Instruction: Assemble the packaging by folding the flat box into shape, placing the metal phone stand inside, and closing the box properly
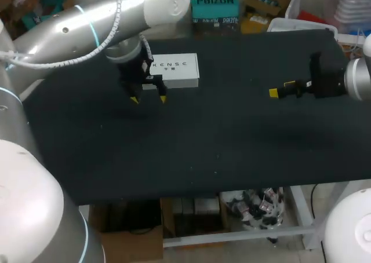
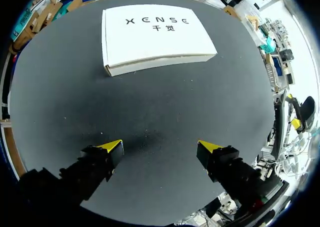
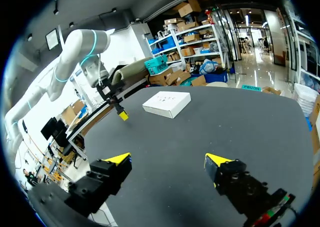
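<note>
- In the head view the white box [image 1: 177, 69] lies flat on the black table [image 1: 203, 141], at its far side and left of the middle. The left arm [image 1: 87, 19] covers the box's left end.
- The left wrist view shows what the head view hides: the whole top face of the box and its near side wall. The lid is down and the edges are flush.
- The box is shut on every side in view, so its contents cannot be told.
- The left gripper [image 2: 160, 147] hangs over bare table with the box just ahead of its fingers and not touching them. The fingers are spread wide and hold nothing.
- In the head view the right gripper [image 1: 281, 89] appears side-on at the table's right, well apart from the box, and its finger spacing is hard to read there.
- The right wrist view settles this: both yellow tips stand far apart, with only bare table between them. The box and the left gripper are far ahead of them.
</note>
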